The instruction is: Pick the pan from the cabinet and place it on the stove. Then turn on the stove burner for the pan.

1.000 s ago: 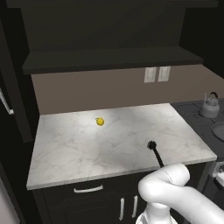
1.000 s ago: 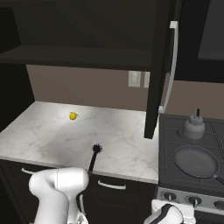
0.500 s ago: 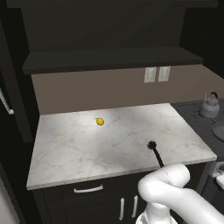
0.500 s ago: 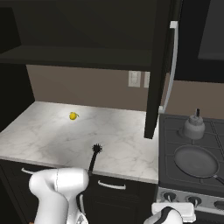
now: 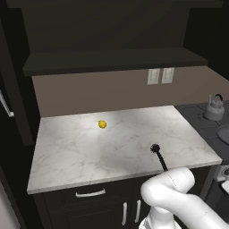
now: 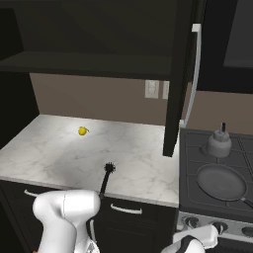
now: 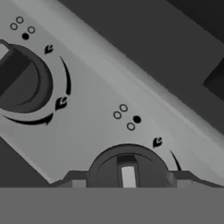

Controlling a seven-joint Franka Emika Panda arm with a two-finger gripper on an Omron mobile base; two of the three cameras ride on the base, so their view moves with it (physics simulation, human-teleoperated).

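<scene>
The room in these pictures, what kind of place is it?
Most likely a home kitchen. A marble counter stands beside a dark stove that carries a pan and a small kettle, and dark wall cabinets hang above.

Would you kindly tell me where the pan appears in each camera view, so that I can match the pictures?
Left base view: the pan is a grey sliver at the right edge, on the stove.
Right base view: lower right, on the stove's near burner.
Hand view: aimed at the stove's knob panel instead.
Shared landmark: the kettle, just behind the pan in both base views.
</scene>
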